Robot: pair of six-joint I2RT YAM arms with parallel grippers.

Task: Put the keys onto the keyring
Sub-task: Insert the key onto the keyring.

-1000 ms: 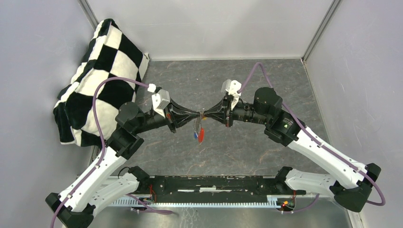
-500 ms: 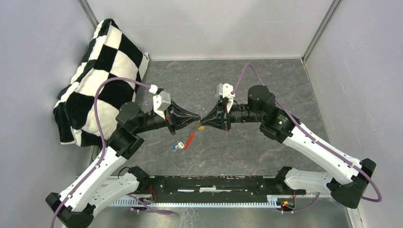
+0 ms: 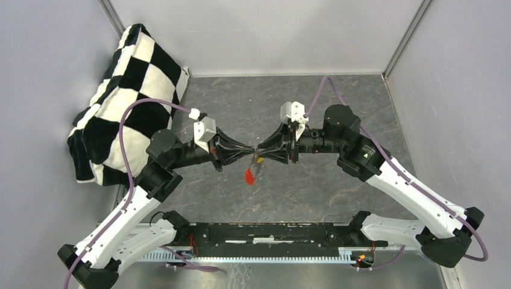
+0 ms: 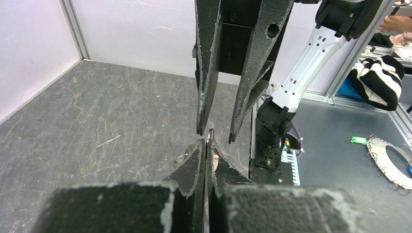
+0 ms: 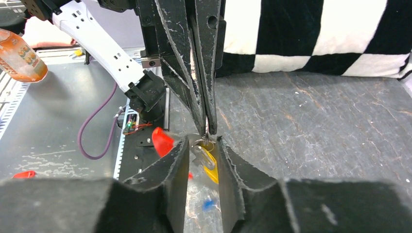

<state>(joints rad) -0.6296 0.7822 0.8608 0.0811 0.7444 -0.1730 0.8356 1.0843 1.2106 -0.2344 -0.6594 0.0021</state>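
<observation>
Left gripper (image 3: 249, 154) is clamped shut on the top end of the keys (image 5: 203, 145), and the small bunch hangs free under its tip. Which thin metal part it pinches exactly, I cannot tell. The right gripper (image 3: 259, 155) meets it tip to tip with its fingers (image 5: 177, 165) parted; the yellow-capped key (image 5: 210, 164) is seen in the gap between them. The red-capped key (image 3: 249, 176) hangs lowest in the bunch, in the air above the table (image 3: 313, 192). From the right wrist it shows just left of the left gripper, partly hidden behind a finger. A blue spot (image 5: 208, 204) lower in the gap is too blurred to name.

The table has a dark grey, stone-like surface. Pale walls (image 3: 271, 30) with metal corner posts close it on three sides. A black-and-white checked cushion (image 3: 129, 90) leans in the far left corner, well apart from the grippers. Purple cables (image 3: 123, 126) arch over both arms. Beyond the near edge, an orange bottle (image 5: 17, 56) lies on a metal bench.
</observation>
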